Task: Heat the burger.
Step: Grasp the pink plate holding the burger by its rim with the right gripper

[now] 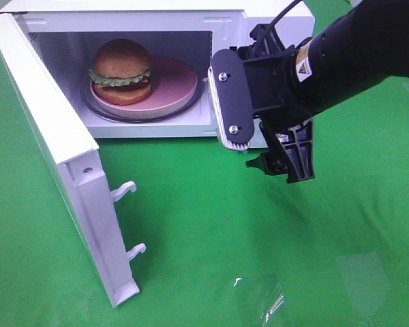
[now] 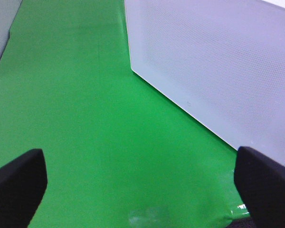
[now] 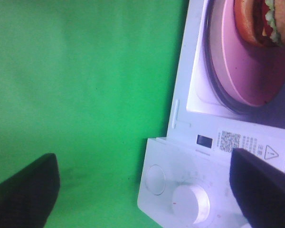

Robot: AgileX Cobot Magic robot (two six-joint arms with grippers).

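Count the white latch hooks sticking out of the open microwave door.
2. Upper latch hook sits partway down the door's inner edge; lower latch hook sits beneath it, nearer the door's bottom corner. None appears hidden.

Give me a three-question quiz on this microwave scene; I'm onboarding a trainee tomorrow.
1. True or false: the microwave door is closed.
2. Where is the burger? A) on the green cloth B) on the pink plate inside the microwave C) in the right gripper
3. Fill in: both the right gripper and the left gripper have their jaws ____.

Key: 1 false; 2 B; 3 open
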